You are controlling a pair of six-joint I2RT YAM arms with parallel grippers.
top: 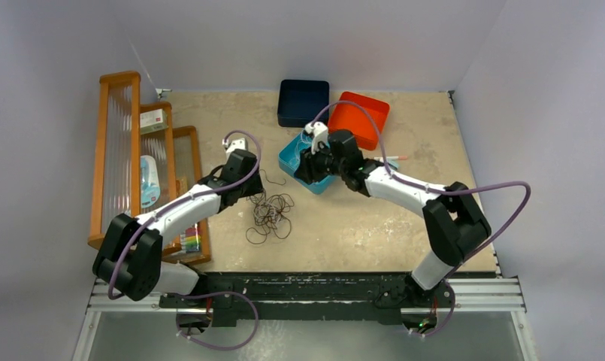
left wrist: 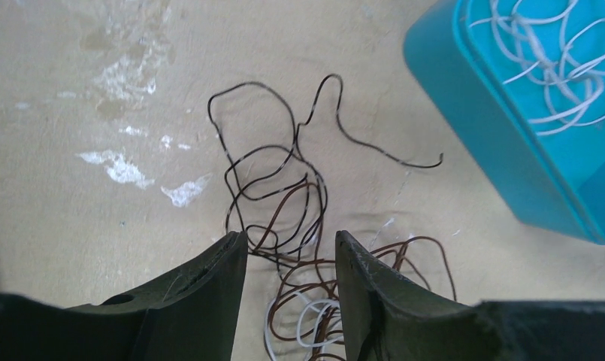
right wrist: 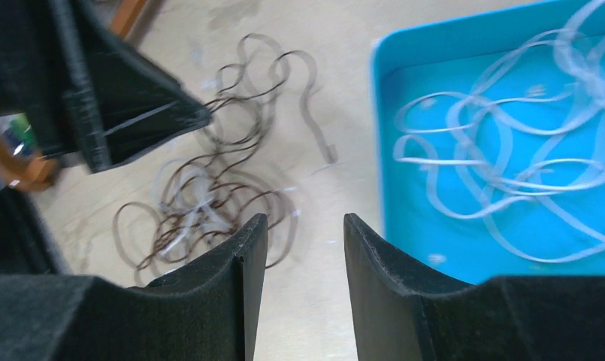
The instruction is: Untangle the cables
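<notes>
A tangle of thin dark brown and white cables [top: 269,213] lies on the table left of centre. It shows in the left wrist view [left wrist: 284,195] and blurred in the right wrist view [right wrist: 209,195]. Loose white cables [right wrist: 524,158] lie in a teal tray [top: 293,154], also seen in the left wrist view [left wrist: 555,60]. My left gripper [left wrist: 291,244] is open just over the tangle, with loops lying between its jaws and not gripped. My right gripper [right wrist: 305,222] is open and empty above bare table by the tray's left edge [right wrist: 377,135].
A dark blue box [top: 303,101] and an orange tray [top: 359,119] stand at the back. A wooden rack [top: 145,162] with small items lines the left edge. A pen-like stick [top: 393,159] lies right of the teal tray.
</notes>
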